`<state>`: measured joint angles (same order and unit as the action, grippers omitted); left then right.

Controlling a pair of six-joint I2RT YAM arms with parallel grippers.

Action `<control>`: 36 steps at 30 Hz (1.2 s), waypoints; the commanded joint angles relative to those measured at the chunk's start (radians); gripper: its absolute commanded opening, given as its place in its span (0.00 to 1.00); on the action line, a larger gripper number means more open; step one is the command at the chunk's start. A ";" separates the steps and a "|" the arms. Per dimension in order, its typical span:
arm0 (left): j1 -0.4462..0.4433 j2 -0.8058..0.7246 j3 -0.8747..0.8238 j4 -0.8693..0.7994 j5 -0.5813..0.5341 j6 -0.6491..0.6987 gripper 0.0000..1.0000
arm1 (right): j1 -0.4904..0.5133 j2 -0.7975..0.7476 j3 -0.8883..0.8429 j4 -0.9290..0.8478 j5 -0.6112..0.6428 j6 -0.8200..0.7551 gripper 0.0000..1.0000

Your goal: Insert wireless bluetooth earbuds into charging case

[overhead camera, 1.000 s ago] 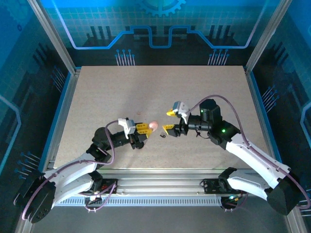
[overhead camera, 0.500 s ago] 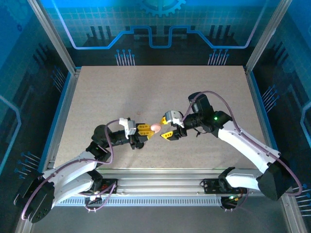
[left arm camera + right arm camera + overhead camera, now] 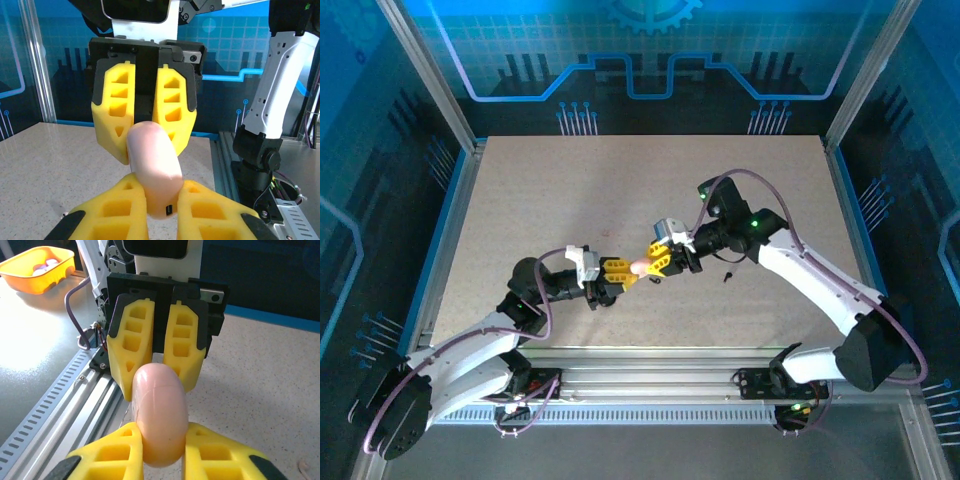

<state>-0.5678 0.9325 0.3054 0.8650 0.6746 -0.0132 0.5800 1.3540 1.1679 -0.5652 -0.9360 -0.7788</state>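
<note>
A pale pink charging case, closed, hangs above the table between both grippers. My left gripper is shut on its near end, the case wedged between the yellow fingers. My right gripper faces it from the other side and is shut on the case's opposite end. A tiny black earbud lies on the table just right of the right wrist. Another lies on the table beneath the right gripper's fingers.
The tan table stretches open behind and to the left. An aluminium rail runs along the near edge. An orange bin holding small pale pieces sits off the table, beyond the left arm.
My right gripper swung left to the pink case and shut on its free end. The left gripper kept holding the case and barely moved.
</note>
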 commanded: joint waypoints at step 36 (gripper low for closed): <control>-0.022 -0.003 0.108 -0.497 -0.075 0.390 0.52 | 0.258 0.005 0.099 -0.166 0.629 -0.213 0.09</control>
<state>-0.5812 0.9298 0.3885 0.3458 0.5659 0.3729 0.8200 1.3472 1.2388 -0.7216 -0.2802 -0.9813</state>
